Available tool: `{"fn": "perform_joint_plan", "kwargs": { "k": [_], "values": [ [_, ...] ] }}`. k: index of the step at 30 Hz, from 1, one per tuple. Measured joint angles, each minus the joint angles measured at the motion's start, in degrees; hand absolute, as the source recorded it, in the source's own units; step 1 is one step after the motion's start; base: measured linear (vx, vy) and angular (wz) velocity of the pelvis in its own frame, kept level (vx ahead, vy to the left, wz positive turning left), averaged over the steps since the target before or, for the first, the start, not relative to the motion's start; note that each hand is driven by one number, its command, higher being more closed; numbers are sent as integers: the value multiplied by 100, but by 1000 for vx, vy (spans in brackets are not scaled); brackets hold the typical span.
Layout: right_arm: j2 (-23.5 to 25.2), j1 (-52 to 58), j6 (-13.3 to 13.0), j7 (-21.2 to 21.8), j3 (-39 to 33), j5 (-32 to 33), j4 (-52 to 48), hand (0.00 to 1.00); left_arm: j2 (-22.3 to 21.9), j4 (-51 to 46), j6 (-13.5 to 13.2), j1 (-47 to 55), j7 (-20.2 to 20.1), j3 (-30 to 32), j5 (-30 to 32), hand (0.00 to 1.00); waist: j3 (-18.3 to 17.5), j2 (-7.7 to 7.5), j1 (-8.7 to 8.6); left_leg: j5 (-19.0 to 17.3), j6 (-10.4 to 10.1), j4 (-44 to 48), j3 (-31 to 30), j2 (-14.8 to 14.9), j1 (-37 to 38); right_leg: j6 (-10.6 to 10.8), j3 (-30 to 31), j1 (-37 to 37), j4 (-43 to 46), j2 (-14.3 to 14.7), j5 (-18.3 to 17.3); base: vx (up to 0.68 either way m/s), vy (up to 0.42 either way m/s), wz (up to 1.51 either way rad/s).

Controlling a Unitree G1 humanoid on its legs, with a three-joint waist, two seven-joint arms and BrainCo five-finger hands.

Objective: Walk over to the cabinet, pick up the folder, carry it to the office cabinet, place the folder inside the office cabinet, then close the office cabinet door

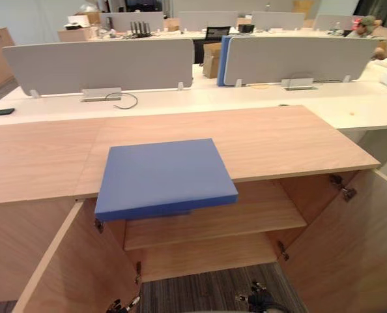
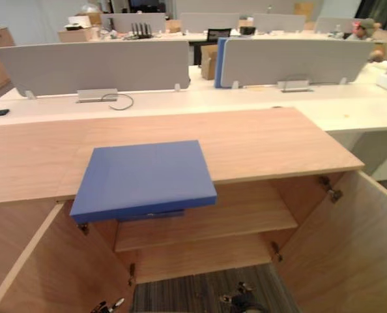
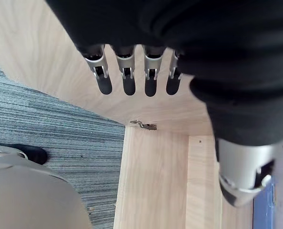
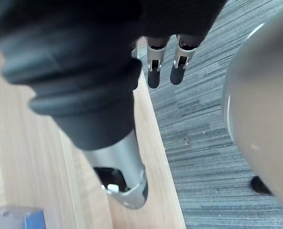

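On the cabinet top the folder lies, apart from left hand and right hand, both straight-fingered.

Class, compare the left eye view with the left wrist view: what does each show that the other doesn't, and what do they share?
Left eye view adds: the blue folder lying flat on the cabinet top, overhanging its front edge, the shelves below, and grey desk dividers behind. Left wrist view adds: the left hand, fingers straight, holding nothing. Both share: the open cabinet door, a hinge and striped carpet.
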Motion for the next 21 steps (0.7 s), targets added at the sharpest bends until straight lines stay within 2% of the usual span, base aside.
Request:
{"fn": "perform_joint_plan", "kwargs": {
  "k": [1,2,4,6,7,9,10,12,13,15,16,17,19,21],
  "values": [
    [14,3,-2,0,98,2,-3,0,11,-39,-6,32,-7,-22,-87,0,3,-86,4,-26,-44,2,-48,-30,6,95,60,31,-161,3,-11,83,-189,24],
    [-8,5,13,1,298,0,22,0,-22,-125,-15,112,-71,-173,-462,0,-82,-1,36,-32,-128,-18,-88,45,-38,202,73,200,-609,97,-79,92,-194,8],
    [-24,-8,11,1,515,0,12,0,-25,-357,-15,182,-169,-415,-797,0,-106,59,30,-2,-212,-59,-70,163,-140,276,10,284,-1011,204,-52,87,-186,-5],
    [-105,-51,49,31,972,0,20,0,94,-1058,37,372,-624,-1244,-1660,0,-136,84,5,61,-357,-177,-82,408,-186,193,-79,413,-1386,470,139,74,-179,-1],
    [-137,-57,65,51,1112,-1,20,0,141,-1298,68,441,-767,-1535,-1893,0,-140,78,-2,67,-384,-198,-79,430,-164,174,-91,451,-1489,518,184,32,-127,-8],
    [-264,-103,134,146,1603,-3,18,0,450,-2232,195,651,-1279,-2500,-2449,0,-176,69,-50,82,-462,-284,-24,575,-106,144,-104,580,-1780,661,331,17,-79,-12],
    [-311,-118,143,168,1766,-4,18,0,565,-2497,222,694,-1358,-2786,-2521,0,-185,67,-72,87,-470,-294,-18,590,-113,143,-110,615,-1837,672,363,39,-17,-6],
    [-432,-172,214,302,2187,-16,20,0,1237,-3613,348,772,-1870,-3702,-2660,0,-227,73,-115,88,-470,-297,21,602,-189,145,-90,636,-2031,695,483,5,40,-6],
    [-463,-173,236,333,2239,-36,20,0,1455,-3888,376,776,-1989,-3871,-2670,0,-258,79,-118,89,-470,-294,30,601,-217,153,-90,633,-2084,695,518,-21,72,-5],
    [-441,-186,257,416,2287,-136,24,0,2448,-5014,460,777,-2310,-4328,-2682,0,-311,29,-110,97,-463,-283,39,592,-316,160,-92,632,-2265,692,632,-7,58,0],
    [-435,-202,257,444,2312,-192,28,0,2742,-5295,471,783,-2402,-4399,-2683,0,-309,15,-102,97,-463,-283,34,589,-322,158,-94,633,-2275,690,642,-10,48,4],
    [-414,-230,257,470,2350,-251,51,0,3272,-5819,496,819,-2543,-4491,-2699,0,-333,-20,-100,97,-464,-283,18,579,-335,158,-110,636,-2287,681,648,-8,37,5],
    [-339,-299,249,512,2321,-273,194,0,3833,-6522,512,918,-2732,-4533,-2790,0,-413,-70,-96,97,-463,-265,-50,553,-409,159,-182,634,-2323,658,653,-4,31,18],
    [-271,-312,245,543,2155,-396,259,0,3995,-6974,506,999,-2832,-4524,-2958,0,-433,-87,-8,101,-461,-260,-136,536,-436,157,-236,674,-2386,649,691,3,29,24]
  ]
}}
